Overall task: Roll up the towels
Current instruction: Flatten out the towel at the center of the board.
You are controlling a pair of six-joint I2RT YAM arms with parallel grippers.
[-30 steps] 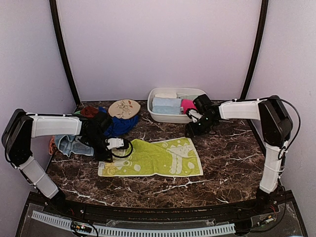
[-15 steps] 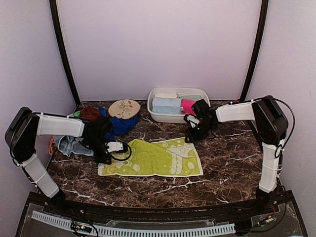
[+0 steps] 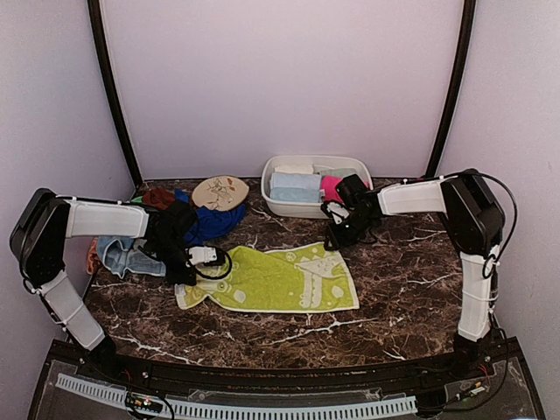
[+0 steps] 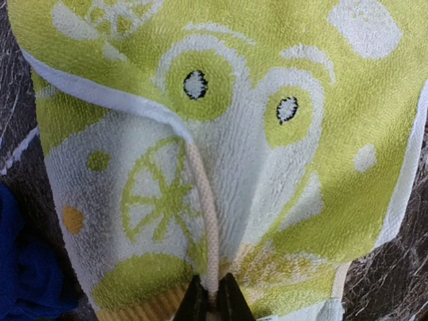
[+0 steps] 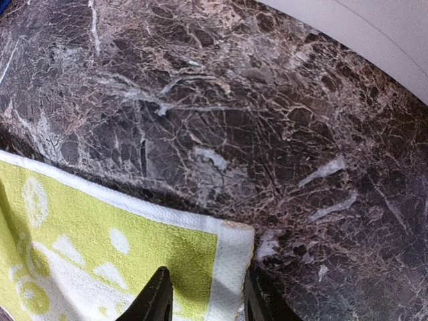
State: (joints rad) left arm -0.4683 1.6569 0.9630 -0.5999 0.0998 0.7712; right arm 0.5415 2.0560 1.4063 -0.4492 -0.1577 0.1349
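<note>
Grabbing stage: the green towel (image 3: 280, 278) lies flat mid-counter (image 3: 411, 280). The left gripper (image 4: 210, 302) is clamped on its left hem. The right gripper (image 5: 204, 297) straddles the far-right corner, jaws apart, gripping nothing yet. I'd guess it needs to pinch down before any rolling starts.

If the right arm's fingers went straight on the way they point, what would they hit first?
Probably the yellow-green towel: its white-edged corner lies between the right fingers, with the marble table beneath.
</note>
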